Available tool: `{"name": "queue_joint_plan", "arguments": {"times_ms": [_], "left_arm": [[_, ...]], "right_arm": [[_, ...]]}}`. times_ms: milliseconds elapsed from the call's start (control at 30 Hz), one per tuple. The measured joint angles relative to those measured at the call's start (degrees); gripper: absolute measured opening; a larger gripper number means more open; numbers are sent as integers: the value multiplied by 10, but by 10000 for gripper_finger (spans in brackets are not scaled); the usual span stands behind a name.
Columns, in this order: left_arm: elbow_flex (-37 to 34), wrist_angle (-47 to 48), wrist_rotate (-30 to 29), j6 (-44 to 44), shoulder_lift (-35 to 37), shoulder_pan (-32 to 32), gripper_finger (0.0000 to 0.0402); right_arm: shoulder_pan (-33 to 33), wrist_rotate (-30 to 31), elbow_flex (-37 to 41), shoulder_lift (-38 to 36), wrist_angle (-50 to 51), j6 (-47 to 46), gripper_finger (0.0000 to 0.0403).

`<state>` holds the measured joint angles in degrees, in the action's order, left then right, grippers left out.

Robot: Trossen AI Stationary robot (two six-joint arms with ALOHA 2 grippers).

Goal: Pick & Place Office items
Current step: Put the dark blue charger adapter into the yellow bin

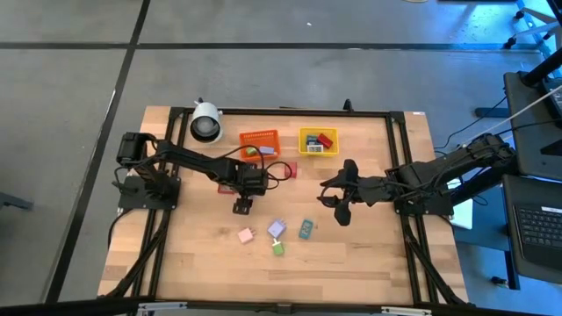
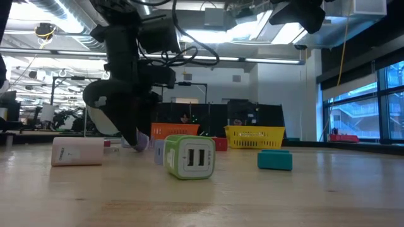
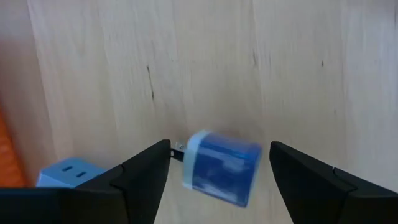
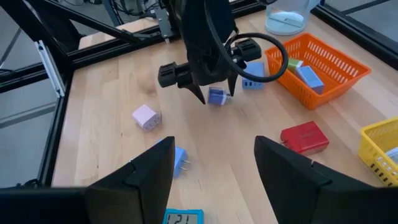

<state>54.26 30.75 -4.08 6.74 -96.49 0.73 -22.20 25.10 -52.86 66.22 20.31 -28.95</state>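
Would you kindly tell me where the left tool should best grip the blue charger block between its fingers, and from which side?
Grip the blue charger block across its two flat sides, coming straight down from above. It lies on the table with its prongs pointing sideways, and the left tool is open with a finger on either side, so closing on the body, clear of the prongs, looks best.

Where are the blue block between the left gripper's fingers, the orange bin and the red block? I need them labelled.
blue block (image 3: 224,168), left wrist view, its side face.
orange bin (image 4: 333,59), right wrist view, mesh wall.
red block (image 4: 305,137), right wrist view, top face.
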Motion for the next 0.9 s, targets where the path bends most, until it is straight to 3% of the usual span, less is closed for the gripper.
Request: {"name": "queue_joint_plan", "arguments": {"times_ms": [233, 667, 900], "left_arm": [[0, 2, 2, -1, 0, 0, 252], [1, 6, 3, 0, 2, 0, 155], [1, 7, 1, 0, 2, 0, 154]], "right_arm": [[0, 0, 0, 0, -4, 2, 223], [0, 0, 0, 0, -6, 7, 223], [0, 0, 0, 0, -6, 7, 223]]}}
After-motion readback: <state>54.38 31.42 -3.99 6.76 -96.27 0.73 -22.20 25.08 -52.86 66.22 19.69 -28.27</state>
